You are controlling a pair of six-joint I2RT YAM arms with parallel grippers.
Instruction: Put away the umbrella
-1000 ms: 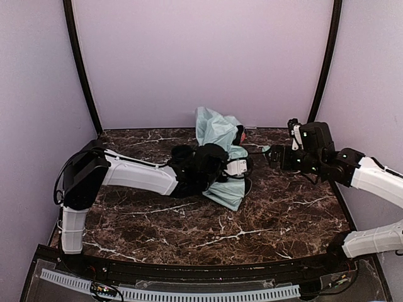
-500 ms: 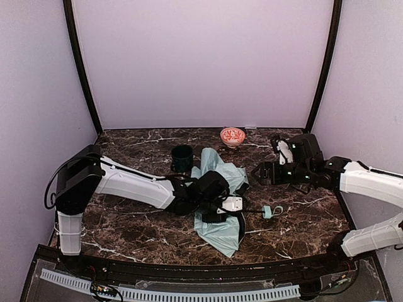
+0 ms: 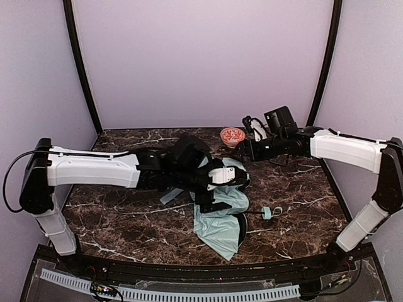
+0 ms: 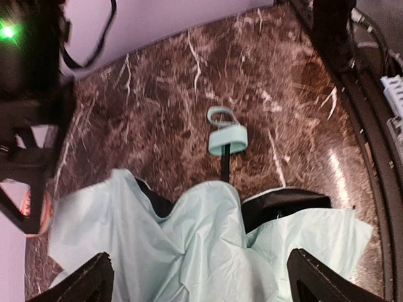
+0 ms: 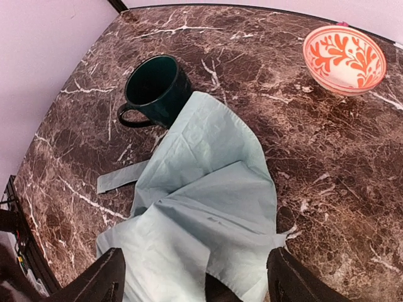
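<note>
The umbrella (image 3: 221,221) lies collapsed on the marble table, its pale mint fabric crumpled and black lining showing. Its thin black shaft (image 4: 225,167) runs out to the small mint handle (image 3: 267,212) with its strap loop. My left gripper (image 3: 217,195) hovers open just above the fabric (image 4: 201,242), one finger on each side and nothing held. The right gripper (image 3: 244,151) hangs open near the back, looking down on the far part of the fabric (image 5: 208,201) and its closure strap (image 5: 123,178).
A dark green mug (image 5: 154,88) stands against the fabric's far left edge; my left arm hides it in the top view. A red-and-white patterned bowl (image 3: 232,136) sits at the back. The table's black front rim (image 4: 371,145) lies beyond the handle.
The left gripper has opened and let go of the umbrella, which came down from farther back to lie flat. The right arm swung left toward the bowl.
</note>
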